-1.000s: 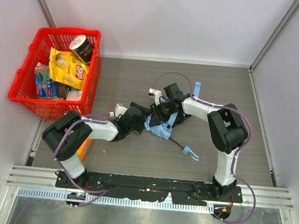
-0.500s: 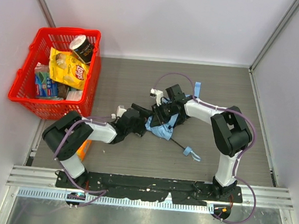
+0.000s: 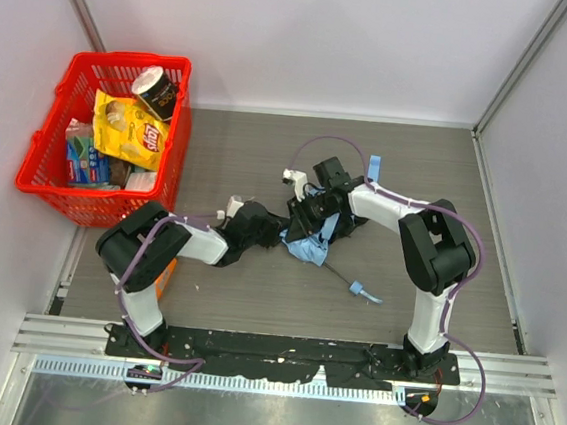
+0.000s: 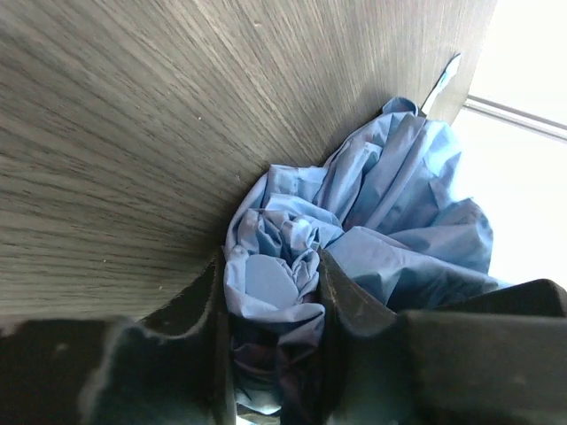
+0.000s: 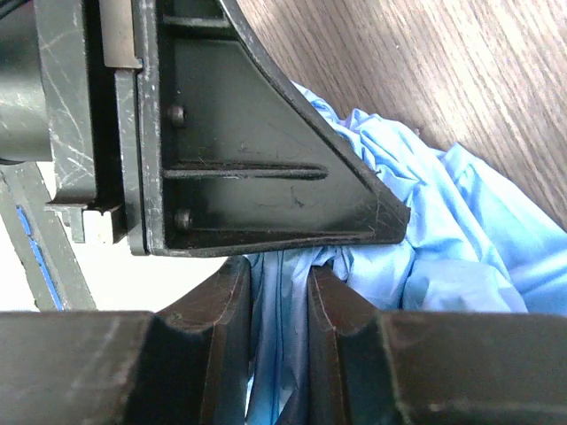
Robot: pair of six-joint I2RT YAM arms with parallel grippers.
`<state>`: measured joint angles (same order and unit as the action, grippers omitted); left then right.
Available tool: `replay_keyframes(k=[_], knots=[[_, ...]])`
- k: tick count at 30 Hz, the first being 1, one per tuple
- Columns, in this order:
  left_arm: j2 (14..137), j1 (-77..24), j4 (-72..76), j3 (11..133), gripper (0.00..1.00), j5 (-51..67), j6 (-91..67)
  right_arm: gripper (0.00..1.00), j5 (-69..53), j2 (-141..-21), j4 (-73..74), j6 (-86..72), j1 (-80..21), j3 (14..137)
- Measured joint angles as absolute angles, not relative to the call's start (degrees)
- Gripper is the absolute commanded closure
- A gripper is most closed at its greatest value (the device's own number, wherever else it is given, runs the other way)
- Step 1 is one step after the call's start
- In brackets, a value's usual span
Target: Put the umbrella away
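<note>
Folding step: left end effector (image 4: 270, 297) and right end effector (image 5: 279, 310) both clenched on umbrella (image 3: 305, 247) fabric; next, probably bunch cloth tighter.

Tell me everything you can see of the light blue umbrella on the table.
The umbrella is a crumpled bundle of plain light-blue cloth, collapsed rather than open, lying on the wood-grain table between the arms. A thin black shaft sticks out toward the near right, ending at a blue strap loop. The left end effector and right end effector each pinch a fold of its fabric.
</note>
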<state>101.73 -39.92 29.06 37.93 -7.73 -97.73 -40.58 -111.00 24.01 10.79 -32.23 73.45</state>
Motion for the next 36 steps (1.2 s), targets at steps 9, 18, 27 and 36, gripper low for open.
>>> replay_keyframes(k=[9,18,27,36], knots=[[101.86,-39.57,27.99,38.52,1.0,-7.07,-94.24,0.37,-38.41,-110.85,24.75,9.52,-32.58,73.58],[99.77,-39.51,23.73,38.65,1.0,-6.31,-91.46,0.31,-29.12,-99.48,28.49,2.48,-34.26,69.17],[97.58,-39.27,20.43,37.98,1.0,-5.89,-90.21,0.33,-19.66,-84.14,27.09,-8.29,-27.53,67.4],[97.27,-39.24,12.27,41.74,1.0,-5.52,-90.26,0.79,-13.5,-91.18,21.02,-15.81,-23.35,68.64]])
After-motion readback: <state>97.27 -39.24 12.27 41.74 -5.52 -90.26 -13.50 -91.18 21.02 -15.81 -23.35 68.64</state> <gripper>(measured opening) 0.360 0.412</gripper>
